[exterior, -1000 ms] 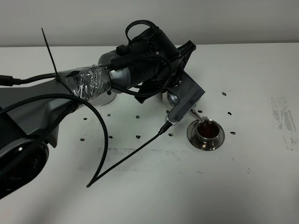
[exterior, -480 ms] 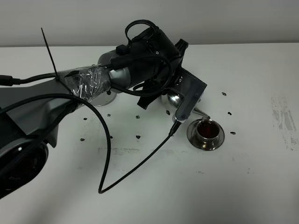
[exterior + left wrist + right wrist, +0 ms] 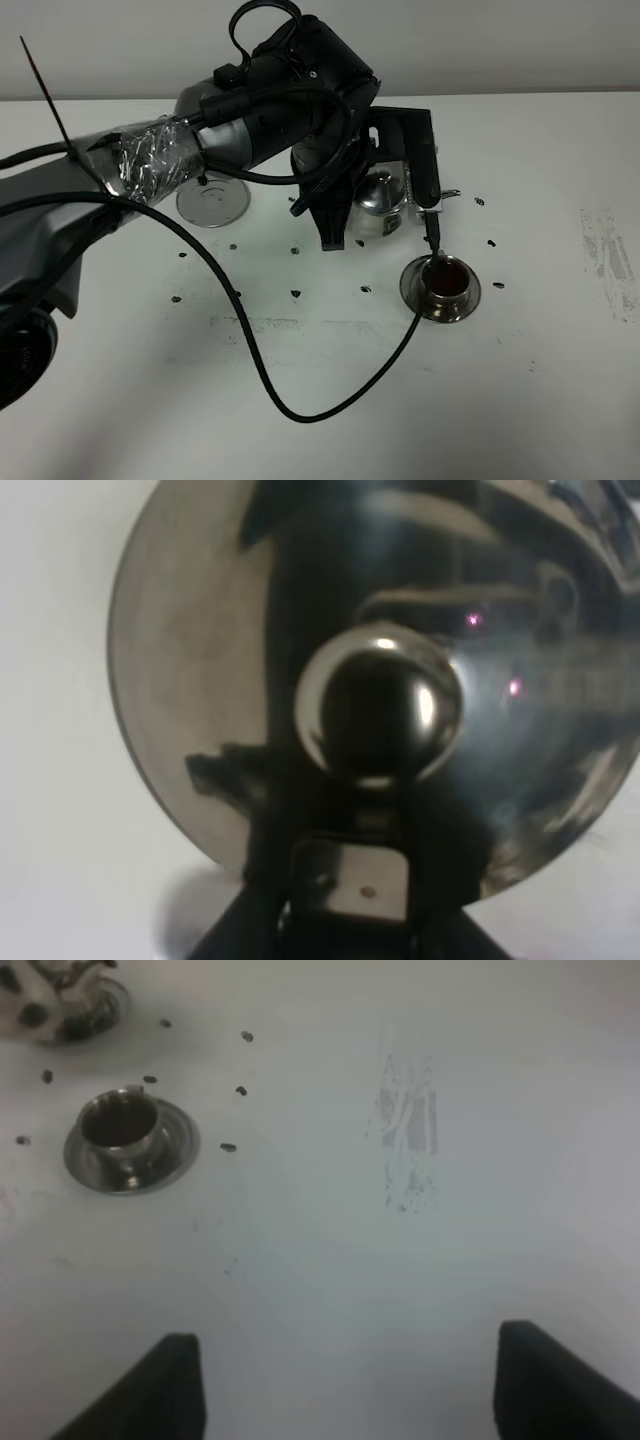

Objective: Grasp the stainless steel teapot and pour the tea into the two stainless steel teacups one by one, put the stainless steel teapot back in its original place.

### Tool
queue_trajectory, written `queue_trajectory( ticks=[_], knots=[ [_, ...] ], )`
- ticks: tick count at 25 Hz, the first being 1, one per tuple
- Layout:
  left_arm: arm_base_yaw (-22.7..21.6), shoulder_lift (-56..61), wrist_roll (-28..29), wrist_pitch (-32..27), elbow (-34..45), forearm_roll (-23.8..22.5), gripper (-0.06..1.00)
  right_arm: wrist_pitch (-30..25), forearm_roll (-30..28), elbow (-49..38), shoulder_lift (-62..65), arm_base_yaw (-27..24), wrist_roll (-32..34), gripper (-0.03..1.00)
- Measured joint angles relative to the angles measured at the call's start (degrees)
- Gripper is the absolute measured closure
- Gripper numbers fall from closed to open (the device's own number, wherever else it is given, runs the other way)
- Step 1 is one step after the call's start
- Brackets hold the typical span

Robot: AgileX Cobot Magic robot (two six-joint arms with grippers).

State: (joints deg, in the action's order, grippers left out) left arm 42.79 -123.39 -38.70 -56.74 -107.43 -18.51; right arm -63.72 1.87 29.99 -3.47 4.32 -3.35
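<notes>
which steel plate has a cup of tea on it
The saucer front-right of the teapot: it holds a teacup of reddish-brown tea. The flat disc on the left shows no cup.

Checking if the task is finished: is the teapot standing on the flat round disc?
No: the teapot is by the teacup, apart from the disc.

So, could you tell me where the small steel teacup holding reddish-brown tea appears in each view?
Exterior high: teacup right of centre, below-right of the shiny steel teapot.
Left wrist: absent; the teapot's lid fills it.
Right wrist: teacup on its saucer, dark dots between it and the grey scuffed patch.
Shared landmark: that patch, exterior high and right wrist.
</notes>
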Motion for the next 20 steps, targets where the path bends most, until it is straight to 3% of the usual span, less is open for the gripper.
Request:
queue_trajectory(
  ticks=[5, 7, 13, 20],
  knots=[
    [0.0, 0.82, 19.02, -4.17, 0.0, 1.17, 0.76, 0.0, 0.0, 0.0, 0.0, 0.0, 0.0, 0.38],
    [0.0, 1.08, 23.17, -4.12, 0.0, 1.66, 0.76, 0.0, 0.0, 0.0, 0.0, 0.0, 0.0, 0.38],
    [-0.06, 1.19, 27.16, -1.57, 4.29, 5.74, 0.76, 0.0, 0.0, 0.0, 0.0, 0.0, 0.0, 0.38],
    [-0.37, 1.19, 31.48, 1.56, 8.96, 6.05, 0.76, 0.0, 0.0, 0.0, 0.0, 0.0, 0.0, 0.38]
  ],
)
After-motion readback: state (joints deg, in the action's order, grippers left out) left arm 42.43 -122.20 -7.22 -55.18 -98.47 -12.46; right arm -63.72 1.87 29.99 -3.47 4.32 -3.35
